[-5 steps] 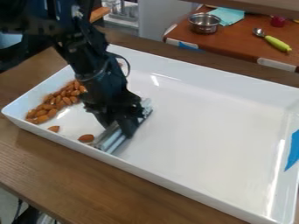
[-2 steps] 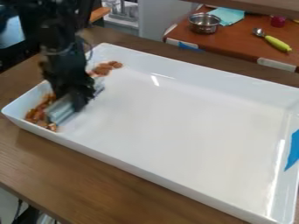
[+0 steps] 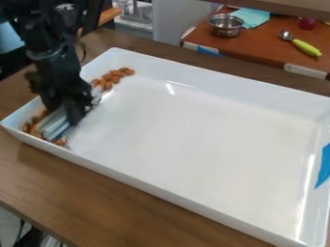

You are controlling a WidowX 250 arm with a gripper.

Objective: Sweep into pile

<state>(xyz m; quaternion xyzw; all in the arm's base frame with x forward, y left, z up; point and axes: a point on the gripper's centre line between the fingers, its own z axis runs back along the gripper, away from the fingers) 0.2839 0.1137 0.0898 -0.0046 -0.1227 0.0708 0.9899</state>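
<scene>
Black tool [image 3: 72, 115] clamped on a silvery sweeper [image 3: 54, 126], brown almonds [image 3: 108, 81] beside it, at 1 end of the white tray [image 3: 199, 144].

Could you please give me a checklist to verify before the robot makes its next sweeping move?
1. Gripper holds the sweeping tool: ok.
2. Tool is inside the tray: ok, at the end on the picture's left.
3. Almonds form one pile: not ok; one cluster lies toward the far side, other almonds beside the tool.
4. Tool's edge presses flat on the tray floor: cannot tell.
5. No almonds hidden behind the arm: cannot tell.
</scene>
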